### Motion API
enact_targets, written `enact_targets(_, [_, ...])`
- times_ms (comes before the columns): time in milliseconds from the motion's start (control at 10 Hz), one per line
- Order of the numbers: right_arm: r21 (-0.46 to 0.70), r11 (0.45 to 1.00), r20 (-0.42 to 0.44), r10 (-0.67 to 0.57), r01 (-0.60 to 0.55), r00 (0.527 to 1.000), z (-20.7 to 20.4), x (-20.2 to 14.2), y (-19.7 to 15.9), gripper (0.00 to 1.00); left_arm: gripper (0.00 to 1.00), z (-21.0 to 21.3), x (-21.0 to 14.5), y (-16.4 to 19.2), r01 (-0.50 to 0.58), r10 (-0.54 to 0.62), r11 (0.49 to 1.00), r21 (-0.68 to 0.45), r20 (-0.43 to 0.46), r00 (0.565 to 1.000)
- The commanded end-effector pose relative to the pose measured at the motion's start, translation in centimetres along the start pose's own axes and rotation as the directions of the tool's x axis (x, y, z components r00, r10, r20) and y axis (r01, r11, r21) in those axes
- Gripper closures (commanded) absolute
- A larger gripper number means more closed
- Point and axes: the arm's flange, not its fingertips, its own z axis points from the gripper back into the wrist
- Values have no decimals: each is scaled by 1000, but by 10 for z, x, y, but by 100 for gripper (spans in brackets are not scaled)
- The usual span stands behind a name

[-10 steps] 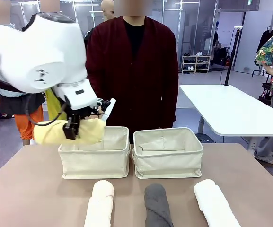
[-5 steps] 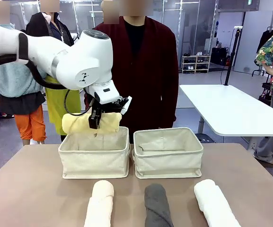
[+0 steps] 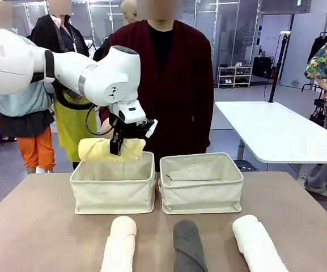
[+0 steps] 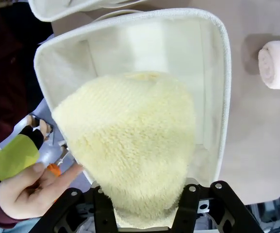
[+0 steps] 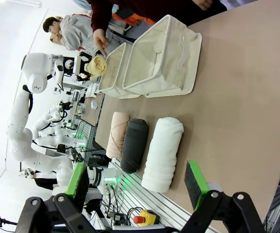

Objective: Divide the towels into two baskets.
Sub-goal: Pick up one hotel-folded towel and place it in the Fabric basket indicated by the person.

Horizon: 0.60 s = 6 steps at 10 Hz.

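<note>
In the front view, the left gripper [image 3: 118, 148] is clamped on the pale yellow towel [image 3: 98, 150]. The towel lies crosswise just above the far rim of the left basket [image 3: 112, 195], in the middle left of the frame. The left wrist view looks straight down past the roll into that basket's bare floor. It also shows a person's hand [image 4: 28, 191] at the lower left, just beside the towel.

In the right wrist view, the right gripper [image 5: 137, 180] has its jaws spread wide with nothing between them, near the white towel [image 5: 164, 153]. The grey towel [image 3: 189, 246] and cream towel [image 3: 119, 245] lie beside it along the table [image 3: 305, 221] at the bottom of the front view, in front of the baskets.

The left arm comes in from the upper left, with its wrist turned downward. A second ago the yellow towel hung outside the basket's left corner; now it sits over the basket.
</note>
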Motion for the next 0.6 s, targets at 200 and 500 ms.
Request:
enact_targets(200, [7,1000,-1,17,-17,1000,3,-3,2,0,63,10,4,2,28,-28,999,-21,7,1000])
enact_targets(500, [7,1000,-1,17,-17,1000,3,-3,2,0,9,13,9,-7,29,-29,999,-22,8,1000])
